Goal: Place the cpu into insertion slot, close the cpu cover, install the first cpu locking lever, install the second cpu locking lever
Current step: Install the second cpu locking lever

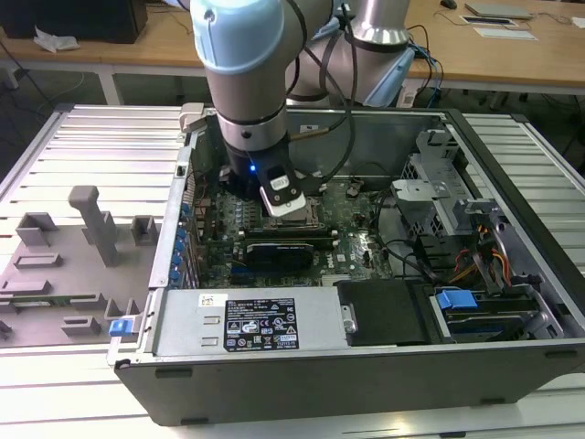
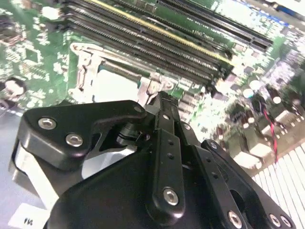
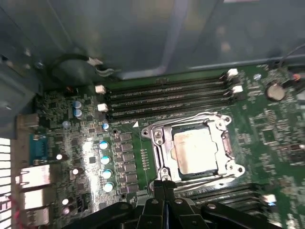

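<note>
The cpu (image 3: 195, 150) lies flat in the insertion slot (image 3: 226, 143), its dull silver top showing through the window of the cpu cover (image 3: 164, 151), which lies down over it. A thin wire lever (image 3: 190, 119) runs along one side of the socket. My gripper (image 3: 164, 187) is shut with nothing between its fingers, tips just off the socket's edge. In the second wrist view the gripper (image 2: 159, 101) hovers beside the bright cpu (image 2: 112, 86) and cover (image 2: 86, 59). In the exterior view the gripper (image 1: 292, 218) reaches down into the open computer case over the motherboard (image 1: 356, 229).
Long black memory slots (image 3: 167, 95) flank the socket. Capacitors (image 3: 104, 160) and rear ports (image 3: 33, 176) stand nearby. The case walls (image 1: 512, 165), power supply (image 1: 247, 320), drive bay (image 1: 454, 299) and cables (image 1: 402, 247) crowd the board. A grey fixture tray (image 1: 82, 247) lies outside the case.
</note>
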Controlling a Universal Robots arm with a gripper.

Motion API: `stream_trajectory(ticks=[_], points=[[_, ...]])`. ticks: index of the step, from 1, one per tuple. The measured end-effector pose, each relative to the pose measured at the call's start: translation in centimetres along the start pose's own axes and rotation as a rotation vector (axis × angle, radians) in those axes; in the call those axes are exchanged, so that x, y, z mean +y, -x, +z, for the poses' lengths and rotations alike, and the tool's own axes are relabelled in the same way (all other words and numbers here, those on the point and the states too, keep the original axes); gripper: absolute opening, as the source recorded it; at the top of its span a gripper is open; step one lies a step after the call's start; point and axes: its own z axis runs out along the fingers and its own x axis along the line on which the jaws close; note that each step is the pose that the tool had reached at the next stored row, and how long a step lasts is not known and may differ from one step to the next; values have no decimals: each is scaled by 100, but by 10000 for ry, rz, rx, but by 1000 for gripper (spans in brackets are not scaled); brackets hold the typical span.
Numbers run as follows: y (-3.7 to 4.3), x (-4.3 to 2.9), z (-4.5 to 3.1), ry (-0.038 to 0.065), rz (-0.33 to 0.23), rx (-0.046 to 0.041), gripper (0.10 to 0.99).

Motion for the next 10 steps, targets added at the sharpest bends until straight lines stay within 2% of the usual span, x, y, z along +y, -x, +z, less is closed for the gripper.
stream_trajectory(ticks=[2,4,5,6,8,10], points=[[13,19,-67,-79,10,-8,106],[36,25,-78,-217,37,57,106],[63,31,-84,-350,67,117,106],[87,35,-84,-425,84,145,106],[159,45,-76,-445,99,165,106],[280,62,-63,-448,104,180,106]])
